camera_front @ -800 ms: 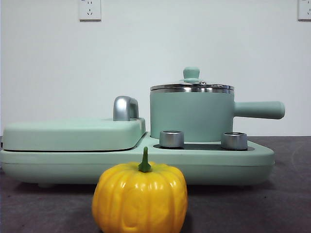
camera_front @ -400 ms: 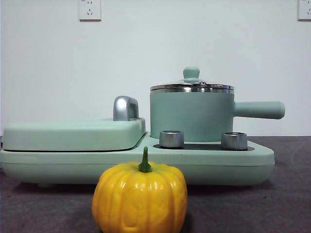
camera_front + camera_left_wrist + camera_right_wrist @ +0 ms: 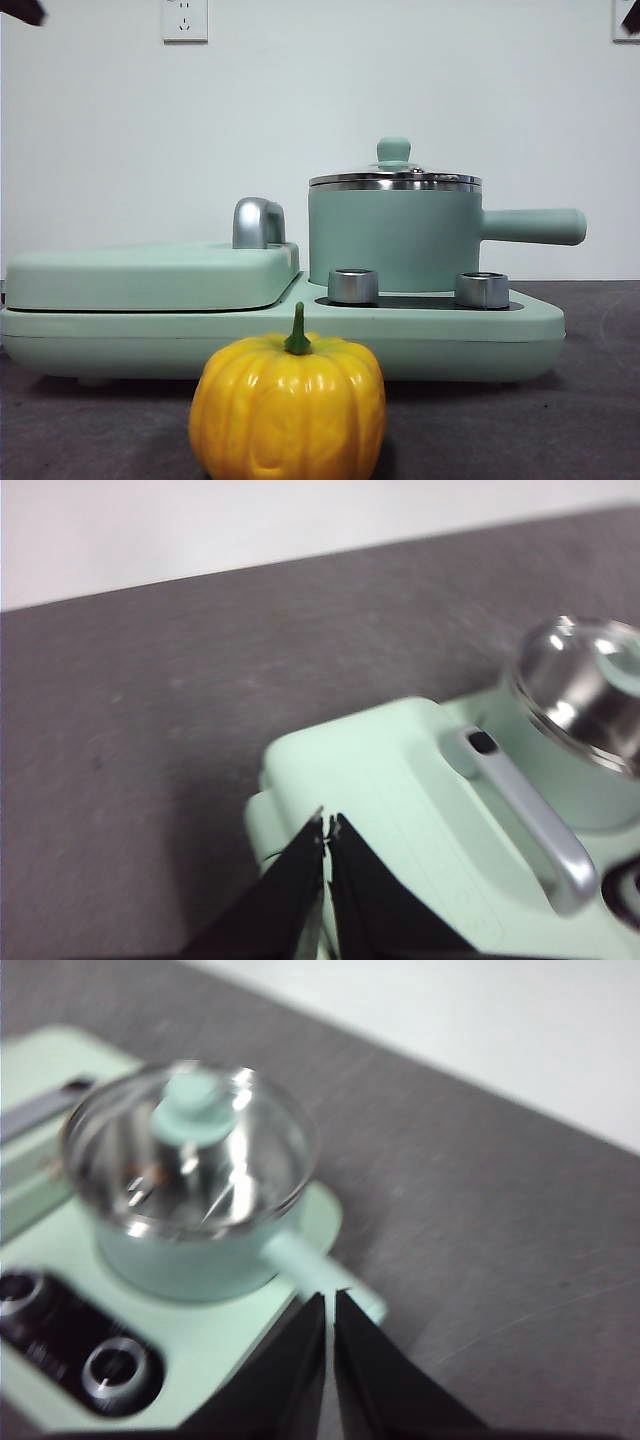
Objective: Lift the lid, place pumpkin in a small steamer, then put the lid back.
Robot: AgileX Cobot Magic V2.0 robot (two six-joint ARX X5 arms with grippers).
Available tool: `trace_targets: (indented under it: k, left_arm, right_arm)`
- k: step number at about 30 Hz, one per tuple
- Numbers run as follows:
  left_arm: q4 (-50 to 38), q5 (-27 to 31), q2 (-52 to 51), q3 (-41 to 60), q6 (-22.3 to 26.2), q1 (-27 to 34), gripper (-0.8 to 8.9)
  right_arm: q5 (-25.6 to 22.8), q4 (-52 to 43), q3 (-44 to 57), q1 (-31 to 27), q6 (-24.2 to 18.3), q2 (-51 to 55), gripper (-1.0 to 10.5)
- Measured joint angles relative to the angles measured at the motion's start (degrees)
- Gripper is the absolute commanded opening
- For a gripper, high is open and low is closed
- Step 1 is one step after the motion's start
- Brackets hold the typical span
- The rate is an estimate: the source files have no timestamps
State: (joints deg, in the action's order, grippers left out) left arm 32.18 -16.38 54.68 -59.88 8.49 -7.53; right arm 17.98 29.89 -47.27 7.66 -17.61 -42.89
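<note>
Closed jaws are shown by both the left gripper and right gripper. The chrome-rimmed glass lid is seated on the mint-green steamer pot; the glossy yellow ribbed pumpkin is set at the desk's front edge.

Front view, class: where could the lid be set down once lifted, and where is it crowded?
Bare dark table lies right of the pumpkin, in front of the appliance base, and more lies left of the pumpkin. It is crowded around the small steamer: two chrome dials sit close in front, the flat cover beside it.
</note>
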Motion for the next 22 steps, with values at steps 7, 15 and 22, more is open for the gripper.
trace_targets:
  k: [7,15,22]
  left_arm:
    - [2.45,-0.02,3.41,-0.83,10.95,-7.04,0.84]
    - [1.27,-0.04,3.45,-0.83,15.1,-10.97,1.88]
    - [-3.02,-0.07,5.57,-0.87,15.52,-14.64,2.29]
  right_arm:
    - [-3.26,1.22,0.0,6.01,-7.34,-1.27,2.6]
    - [-6.27,1.2,0.0,8.24,-9.64,-1.25,3.1]
    - [-6.12,0.59,-0.02,8.9,-9.4,-1.25,3.1]
